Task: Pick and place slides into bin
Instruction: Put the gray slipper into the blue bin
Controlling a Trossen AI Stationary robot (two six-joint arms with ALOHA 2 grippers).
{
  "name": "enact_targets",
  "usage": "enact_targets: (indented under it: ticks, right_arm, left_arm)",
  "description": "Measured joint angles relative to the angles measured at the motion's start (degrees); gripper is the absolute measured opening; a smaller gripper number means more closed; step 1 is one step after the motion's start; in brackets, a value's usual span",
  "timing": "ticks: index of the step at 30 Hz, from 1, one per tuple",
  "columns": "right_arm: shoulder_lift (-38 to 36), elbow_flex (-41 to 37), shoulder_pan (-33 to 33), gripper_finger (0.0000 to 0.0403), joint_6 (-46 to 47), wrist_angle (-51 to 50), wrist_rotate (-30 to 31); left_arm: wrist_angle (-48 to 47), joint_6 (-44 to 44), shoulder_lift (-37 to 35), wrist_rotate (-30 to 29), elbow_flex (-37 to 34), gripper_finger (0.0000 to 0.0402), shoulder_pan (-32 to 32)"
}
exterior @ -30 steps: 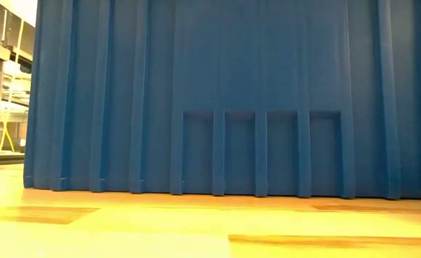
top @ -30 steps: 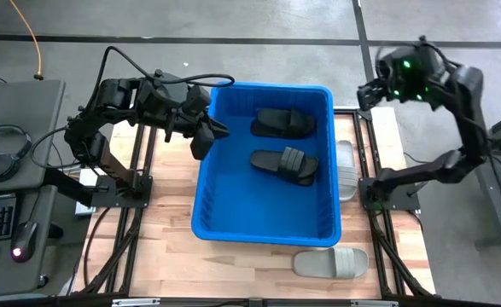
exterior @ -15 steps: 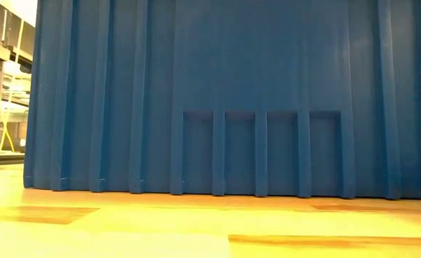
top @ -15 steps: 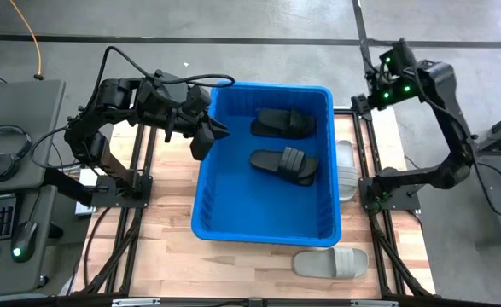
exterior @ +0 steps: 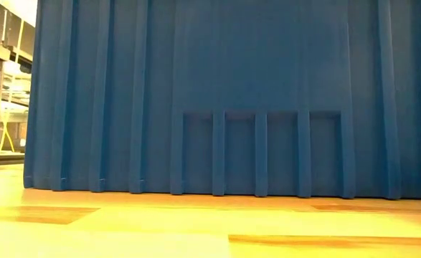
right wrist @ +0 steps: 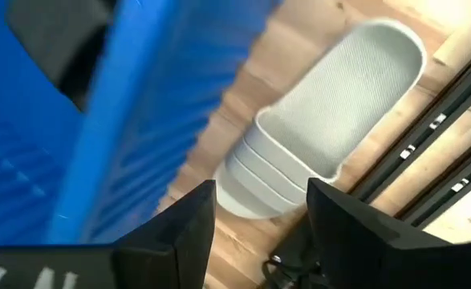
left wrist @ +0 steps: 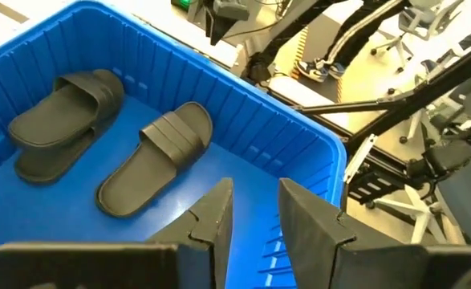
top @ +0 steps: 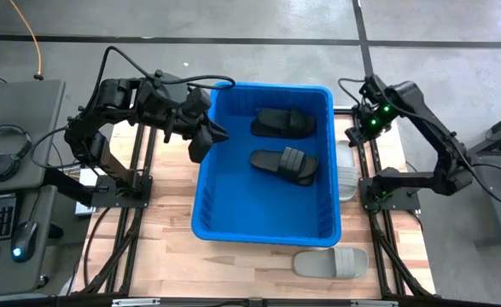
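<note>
The blue bin (top: pixel 216 217) stands mid-table and holds three black slides (top: pixel 282 123) (top: pixel 284 163), two of them stacked; they also show in the left wrist view (left wrist: pixel 62 112) (left wrist: pixel 159 156). A light grey slide (top: pixel 345 168) lies sole-down on the table between the bin's right wall and the frame; it fills the right wrist view (right wrist: pixel 331 112). Another grey slide (top: pixel 331 262) lies by the near edge. My left gripper (top: pixel 206 135) hangs open and empty over the bin's left rim. My right gripper (top: pixel 358 128) is open and empty above the far end of the right-hand grey slide.
The bin's ribbed wall (exterior: pixel 217 93) fills the low view. Black frame rails (top: pixel 371 183) run beside the right-hand grey slide. A desk with headphones (top: pixel 2 141) and a keyboard stands left of the table. Bare wood shows near the bin's near left corner (top: pixel 148 247).
My right arm has swung down and toward the table's near side, from high beyond the far right corner to just above the grey slide beside the bin. My left gripper and the slides have kept still.
</note>
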Motion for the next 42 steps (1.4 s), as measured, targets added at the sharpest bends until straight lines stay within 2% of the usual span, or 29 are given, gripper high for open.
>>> enact_targets:
  ticks: [8,17,34,42]
  right_arm:
    - [-0.01,-6.30,-1.12,0.0186,-3.95,2.70,0.44]
    - [-0.01,-13.46,-1.33,0.0186,-14.39,2.97,2.42]
    - [-0.01,-13.91,-0.96,0.0180,-39.71,5.15,0.08]
    - [-0.01,-13.91,-0.96,0.0179,-41.15,6.80,-0.07]
  left_arm:
    - [-1.50,-1.50,0.00,0.01,0.00,0.0092,0.00]
    - [-1.61,-2.56,0.00,0.06,0.00,0.0092,0.00]
    - [-1.57,-2.61,0.00,0.64,0.00,0.0092,0.00]
    - [-1.55,-2.61,0.00,0.85,0.00,0.0092,0.00]
